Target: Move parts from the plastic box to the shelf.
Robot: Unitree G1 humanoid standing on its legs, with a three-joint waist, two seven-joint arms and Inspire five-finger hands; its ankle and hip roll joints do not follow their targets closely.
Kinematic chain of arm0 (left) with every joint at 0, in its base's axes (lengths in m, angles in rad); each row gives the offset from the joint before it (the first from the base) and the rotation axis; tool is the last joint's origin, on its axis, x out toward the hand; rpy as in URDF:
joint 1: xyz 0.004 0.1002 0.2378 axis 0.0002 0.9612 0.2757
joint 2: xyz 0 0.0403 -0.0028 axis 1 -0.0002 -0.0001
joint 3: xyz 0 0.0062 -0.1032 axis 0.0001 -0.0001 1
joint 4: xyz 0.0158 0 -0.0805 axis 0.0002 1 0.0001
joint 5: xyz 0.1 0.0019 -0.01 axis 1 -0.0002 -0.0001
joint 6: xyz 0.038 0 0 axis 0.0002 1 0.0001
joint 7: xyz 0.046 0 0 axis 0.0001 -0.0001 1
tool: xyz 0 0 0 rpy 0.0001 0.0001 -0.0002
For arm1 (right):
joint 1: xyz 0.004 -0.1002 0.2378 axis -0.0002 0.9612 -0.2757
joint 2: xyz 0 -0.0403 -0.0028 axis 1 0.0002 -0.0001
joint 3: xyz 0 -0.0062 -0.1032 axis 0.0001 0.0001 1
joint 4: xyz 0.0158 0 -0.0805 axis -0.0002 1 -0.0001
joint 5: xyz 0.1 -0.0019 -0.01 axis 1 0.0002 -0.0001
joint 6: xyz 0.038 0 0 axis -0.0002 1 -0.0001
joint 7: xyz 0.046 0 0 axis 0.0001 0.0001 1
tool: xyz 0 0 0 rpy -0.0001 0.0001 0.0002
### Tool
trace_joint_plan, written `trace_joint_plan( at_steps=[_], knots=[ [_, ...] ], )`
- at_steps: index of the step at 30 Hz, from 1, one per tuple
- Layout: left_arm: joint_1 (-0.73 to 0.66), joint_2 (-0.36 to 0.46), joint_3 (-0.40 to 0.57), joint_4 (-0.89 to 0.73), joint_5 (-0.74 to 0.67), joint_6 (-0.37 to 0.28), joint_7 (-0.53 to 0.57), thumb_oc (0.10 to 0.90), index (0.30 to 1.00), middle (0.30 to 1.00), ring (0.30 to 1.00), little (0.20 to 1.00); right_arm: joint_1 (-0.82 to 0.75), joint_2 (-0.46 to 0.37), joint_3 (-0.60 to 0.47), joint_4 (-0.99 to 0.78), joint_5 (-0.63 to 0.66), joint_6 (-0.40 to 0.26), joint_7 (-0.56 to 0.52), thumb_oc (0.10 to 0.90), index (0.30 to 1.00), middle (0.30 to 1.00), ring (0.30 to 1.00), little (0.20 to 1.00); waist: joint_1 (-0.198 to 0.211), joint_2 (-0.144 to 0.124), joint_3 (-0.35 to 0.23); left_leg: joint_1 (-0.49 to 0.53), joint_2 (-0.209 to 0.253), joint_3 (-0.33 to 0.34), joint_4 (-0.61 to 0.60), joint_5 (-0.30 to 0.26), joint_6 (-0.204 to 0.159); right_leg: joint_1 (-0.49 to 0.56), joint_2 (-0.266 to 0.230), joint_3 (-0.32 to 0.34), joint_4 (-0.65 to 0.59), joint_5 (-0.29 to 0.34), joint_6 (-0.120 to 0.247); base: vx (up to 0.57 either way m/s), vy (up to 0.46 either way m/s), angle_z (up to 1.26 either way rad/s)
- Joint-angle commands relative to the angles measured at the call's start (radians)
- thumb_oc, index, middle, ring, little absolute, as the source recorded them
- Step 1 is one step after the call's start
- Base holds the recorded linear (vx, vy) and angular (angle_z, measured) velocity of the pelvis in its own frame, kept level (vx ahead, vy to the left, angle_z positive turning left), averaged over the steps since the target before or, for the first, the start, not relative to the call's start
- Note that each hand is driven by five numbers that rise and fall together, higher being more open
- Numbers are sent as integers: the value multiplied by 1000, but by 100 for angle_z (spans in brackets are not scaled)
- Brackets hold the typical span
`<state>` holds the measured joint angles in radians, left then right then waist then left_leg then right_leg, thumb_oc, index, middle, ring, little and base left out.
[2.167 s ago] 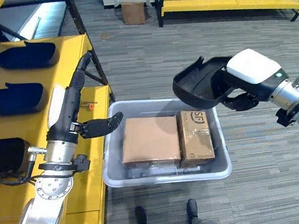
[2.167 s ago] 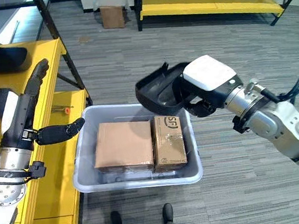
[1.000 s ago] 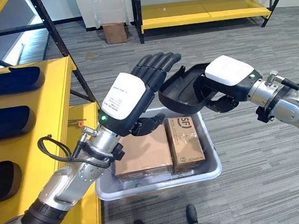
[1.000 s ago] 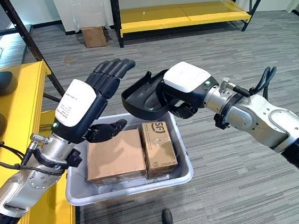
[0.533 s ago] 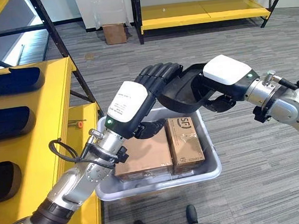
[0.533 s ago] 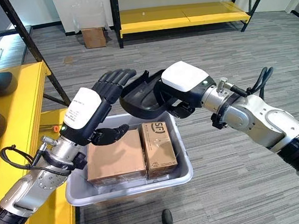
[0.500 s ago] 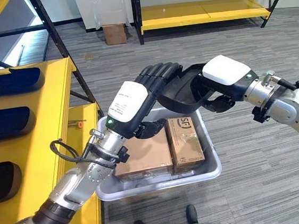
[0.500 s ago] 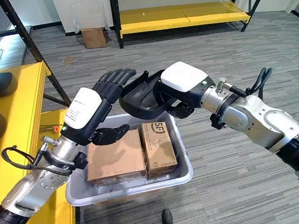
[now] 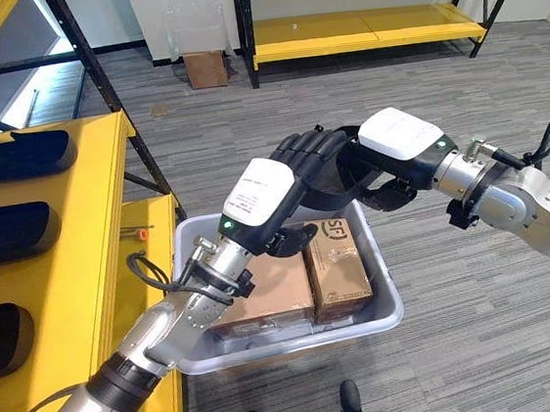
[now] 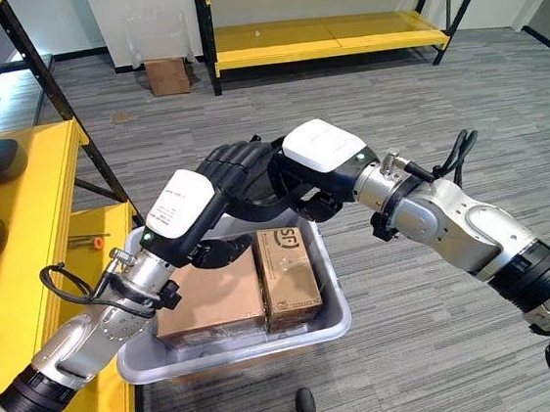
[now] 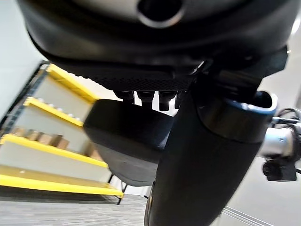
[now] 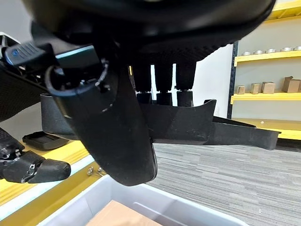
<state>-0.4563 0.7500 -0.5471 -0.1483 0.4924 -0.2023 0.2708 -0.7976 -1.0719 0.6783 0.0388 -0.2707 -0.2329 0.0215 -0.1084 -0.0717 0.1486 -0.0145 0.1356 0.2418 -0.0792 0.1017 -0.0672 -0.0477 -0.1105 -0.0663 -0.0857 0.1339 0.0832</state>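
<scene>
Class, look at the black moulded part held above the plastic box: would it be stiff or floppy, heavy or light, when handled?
Probably stiff: the black part keeps its scooped shape though the right hand grips one end only. Likely light, since it looks like a thin hollow shell. The left hand is at its far side.

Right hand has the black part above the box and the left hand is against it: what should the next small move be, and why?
Probably close the left hand on the black part. Its fingers lie straight against the part while the right hand grips it above the plastic box, which suggests a handover toward the yellow shelf.
</scene>
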Motion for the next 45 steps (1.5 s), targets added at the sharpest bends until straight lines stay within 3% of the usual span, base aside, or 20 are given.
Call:
trace_joint_plan(
  at_steps=[1, 10, 11, 12, 13, 14, 39, 45],
  knots=[
    [-143, -45, -9, 34, 18, -40, 67, 900, 1000, 1000, 1000, 1000, -231, 28, -12, 30, 71, -8, -108, 400, 300, 300, 300, 300, -1, -14, -111, 63, 74, 27, -8, -103, -44, 126, -57, -32, -2, -166, 85, 0, 0, 0],
    [-206, -67, -71, 102, 70, -28, 70, 900, 1000, 1000, 1000, 1000, -268, 79, 7, 36, 74, -6, -112, 400, 300, 300, 300, 300, -8, -6, -111, 66, 73, 30, -8, -104, -42, 126, -57, -28, -2, -168, 83, 0, 0, 0],
    [-213, -69, -77, 111, 73, -28, 68, 833, 907, 907, 907, 907, -273, 83, 9, 41, 75, -6, -113, 400, 300, 300, 300, 300, -9, -5, -110, 66, 73, 30, -8, -104, -41, 125, -58, -27, -2, -167, 83, 0, 0, 0],
    [-214, -70, -80, 118, 74, -27, 67, 641, 638, 638, 638, 638, -276, 86, 10, 43, 74, -5, -114, 400, 300, 300, 300, 300, -9, -4, -109, 67, 73, 31, -8, -104, -41, 125, -58, -26, -2, -168, 83, 0, 0, 0],
    [-212, -72, -79, 125, 77, -27, 68, 494, 432, 432, 432, 432, -275, 89, 8, 46, 75, -5, -115, 400, 300, 300, 300, 300, -10, -4, -109, 67, 73, 32, -8, -104, -41, 125, -58, -25, -2, -168, 83, 0, 0, 0],
    [-213, -72, -81, 131, 81, -24, 67, 404, 305, 305, 305, 305, -279, 91, 8, 45, 77, -4, -115, 400, 300, 300, 300, 300, -10, -4, -109, 67, 73, 32, -8, -104, -41, 124, -58, -25, -2, -168, 83, 0, 0, 0],
    [-181, -37, -17, 232, 170, 24, 136, 400, 300, 300, 300, 300, -193, 87, -97, -16, 126, -18, -132, 400, 300, 300, 300, 300, -17, 0, -115, 77, 80, 37, -8, -106, -44, 128, -52, -18, -2, -171, 78, 0, 0, 0],
    [-164, 20, 5, 236, 197, 21, 142, 400, 300, 300, 300, 300, -167, 70, -136, -43, 157, -30, -138, 400, 300, 300, 300, 300, -19, 2, -119, 84, 82, 45, -8, -109, -46, 128, -48, -10, -2, -173, 80, 4, 4, -4]
  ],
)
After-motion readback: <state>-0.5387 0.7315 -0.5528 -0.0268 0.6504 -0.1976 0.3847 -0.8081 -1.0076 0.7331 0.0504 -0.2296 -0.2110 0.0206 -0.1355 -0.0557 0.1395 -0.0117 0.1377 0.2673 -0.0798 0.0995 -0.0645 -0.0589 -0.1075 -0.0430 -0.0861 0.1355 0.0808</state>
